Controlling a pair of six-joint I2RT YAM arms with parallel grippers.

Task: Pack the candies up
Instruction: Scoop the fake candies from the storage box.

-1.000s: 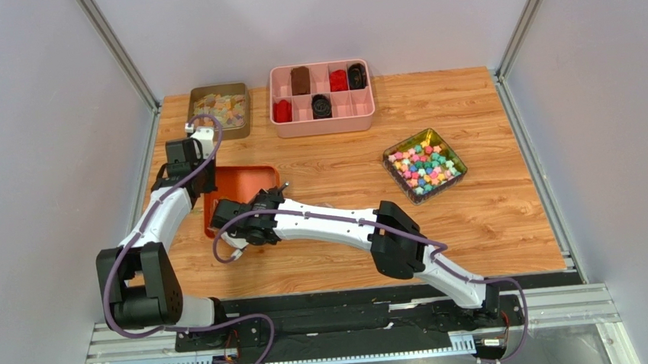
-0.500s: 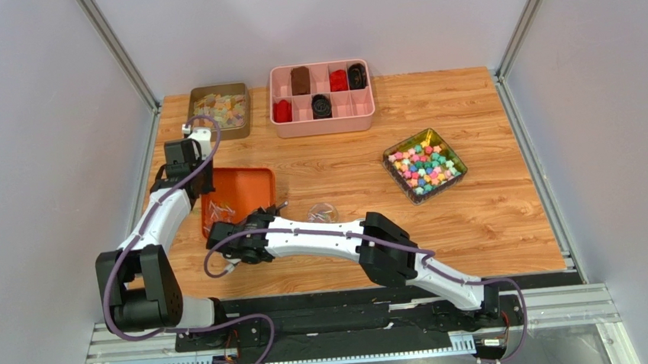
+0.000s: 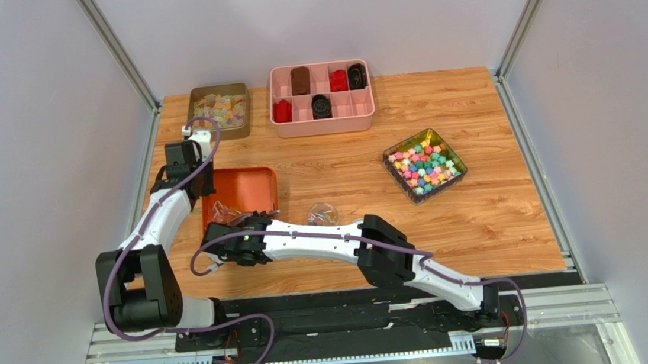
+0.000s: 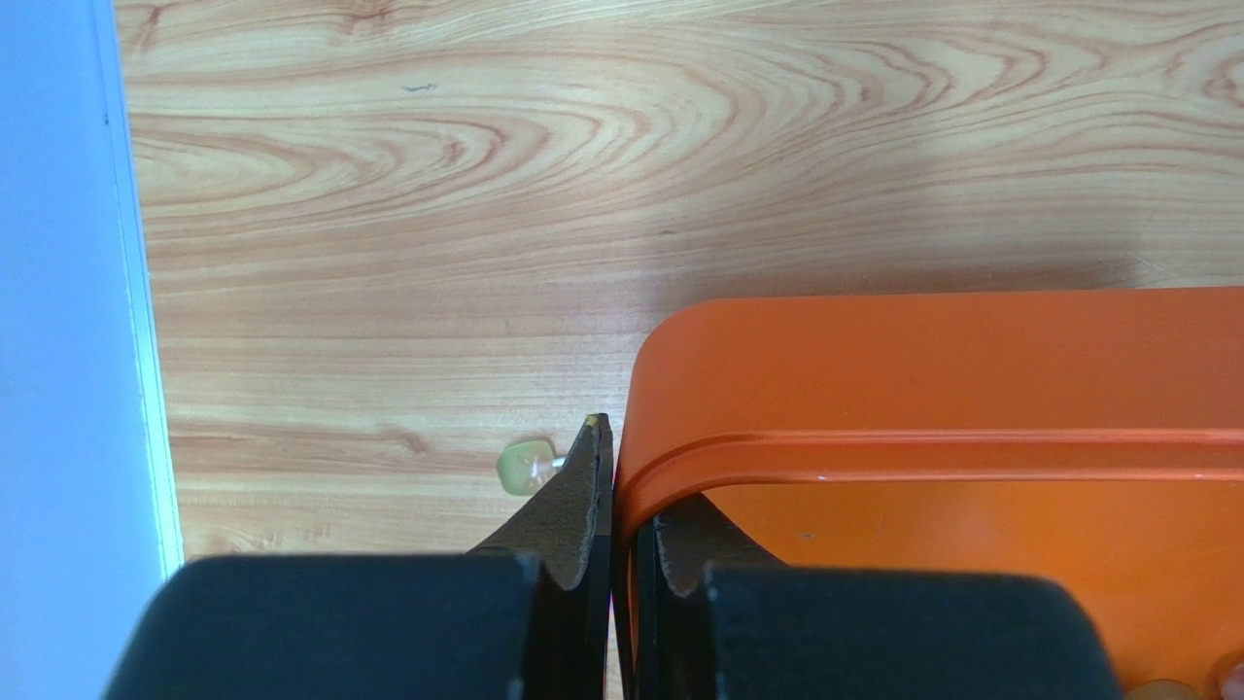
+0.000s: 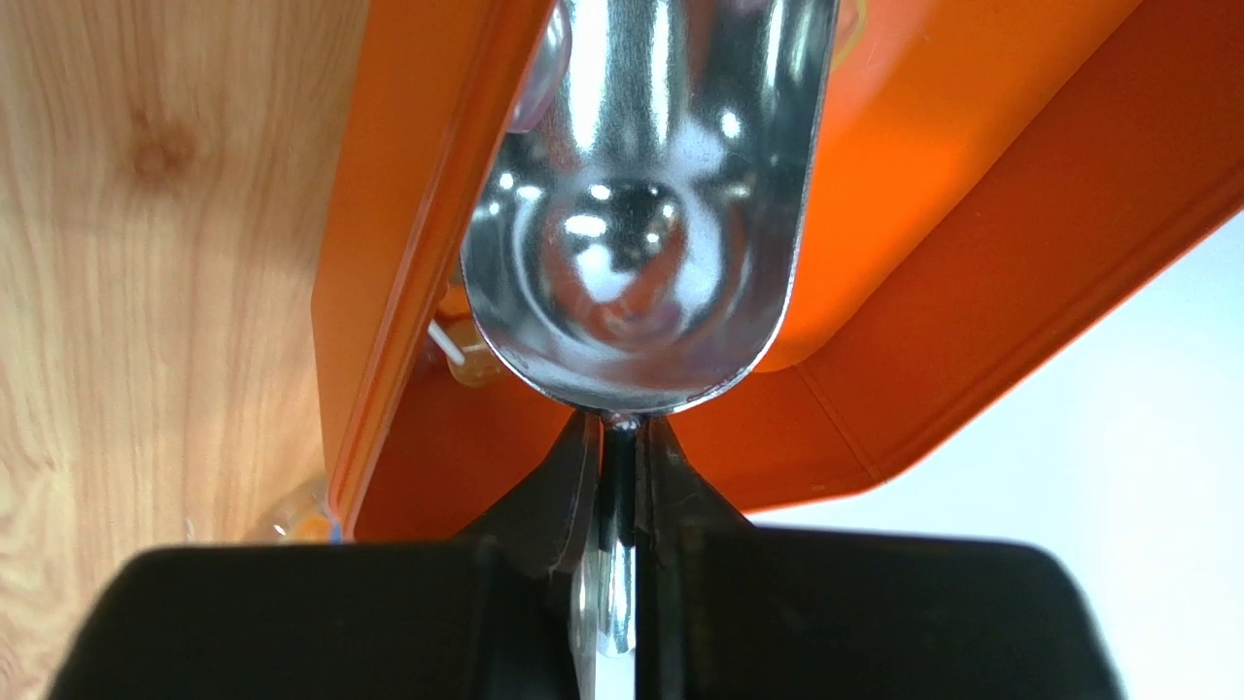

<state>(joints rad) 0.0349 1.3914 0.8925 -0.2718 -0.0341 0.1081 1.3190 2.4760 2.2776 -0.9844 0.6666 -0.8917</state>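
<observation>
Left gripper (image 4: 621, 503) is clamped on the left rim of the orange tray (image 4: 949, 379). Right gripper (image 5: 619, 445) grips a metal scoop (image 5: 643, 219) by its handle, bowl over the tray's near end, where a few candies (image 3: 223, 212) lie.

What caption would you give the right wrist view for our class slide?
The right fingers pinch a metal scoop by its handle, its shiny bowl over the orange tray.

The tray (image 3: 252, 184) is orange, the scoop (image 5: 643, 219) silver, the table (image 3: 482, 211) wood-grained.
</observation>
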